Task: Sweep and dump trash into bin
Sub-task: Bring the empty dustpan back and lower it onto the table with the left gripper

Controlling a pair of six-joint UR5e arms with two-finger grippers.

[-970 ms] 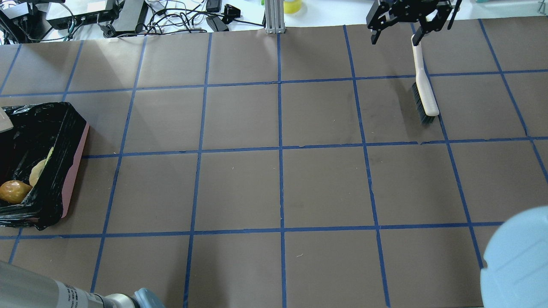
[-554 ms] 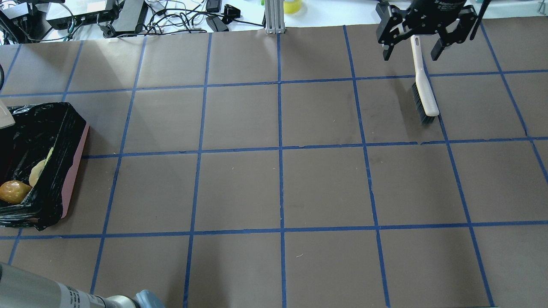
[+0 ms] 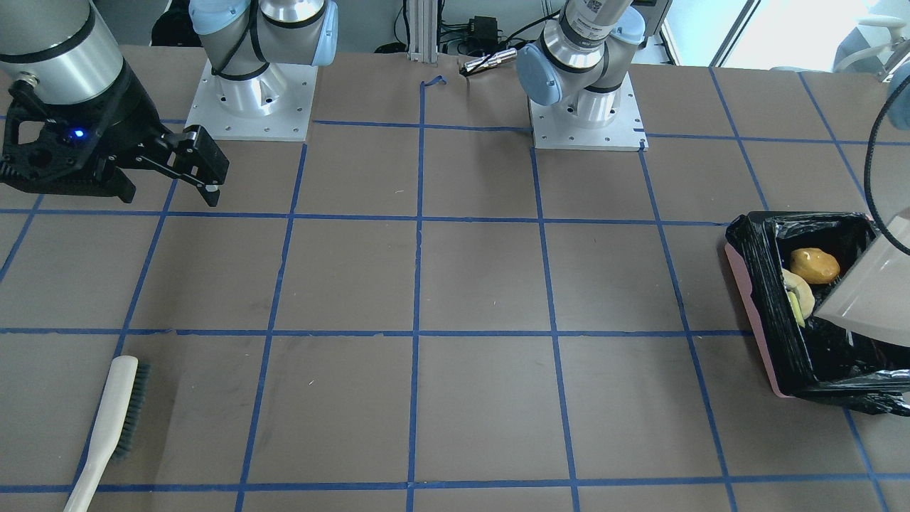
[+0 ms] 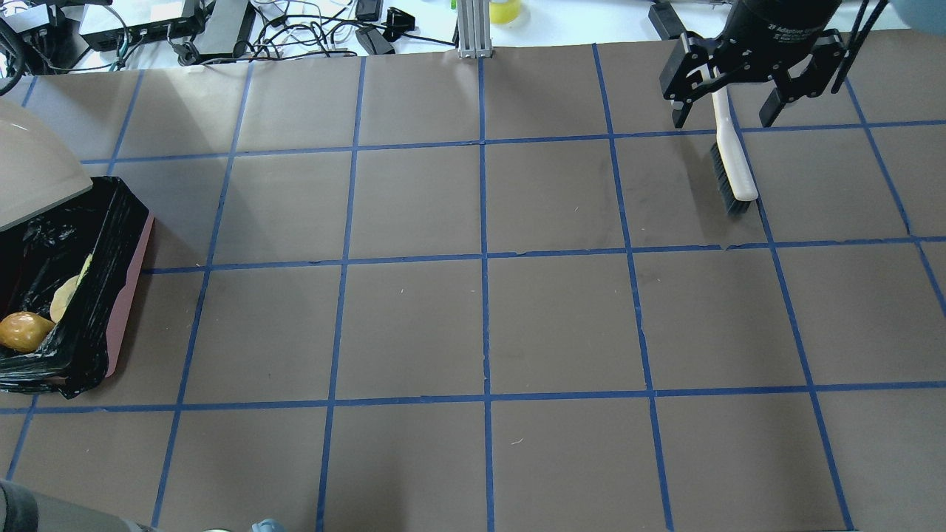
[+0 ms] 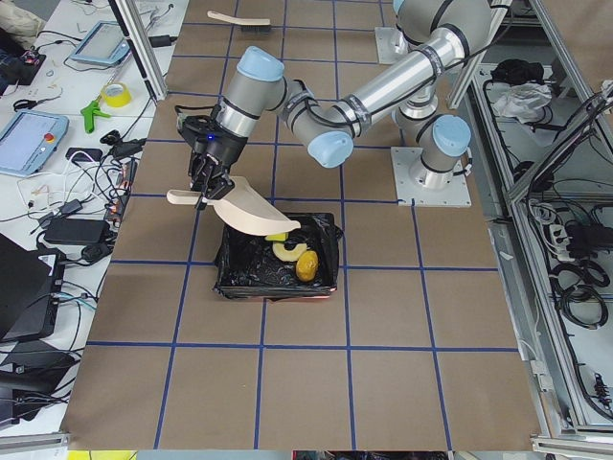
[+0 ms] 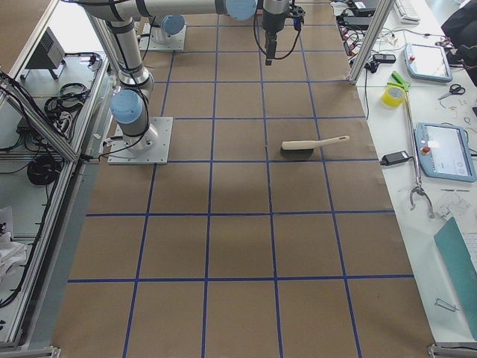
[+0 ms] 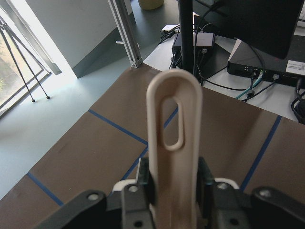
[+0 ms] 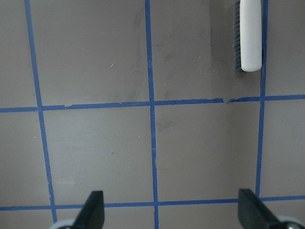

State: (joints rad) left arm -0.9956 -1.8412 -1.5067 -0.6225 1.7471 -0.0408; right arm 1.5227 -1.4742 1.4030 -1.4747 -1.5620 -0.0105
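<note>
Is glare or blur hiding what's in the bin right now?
Front-facing view: blown-out window top right; the dustpan is a soft blur over the bin's side, yet the golden lump reads clearly. Overhead: pale sheen on the table upper left, liner glints. Left wrist: handle close, slightly soft.

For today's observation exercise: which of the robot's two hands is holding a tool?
The left hand, shut on the beige dustpan over the bin; the right hand is open and empty, the brush lying free.
</note>
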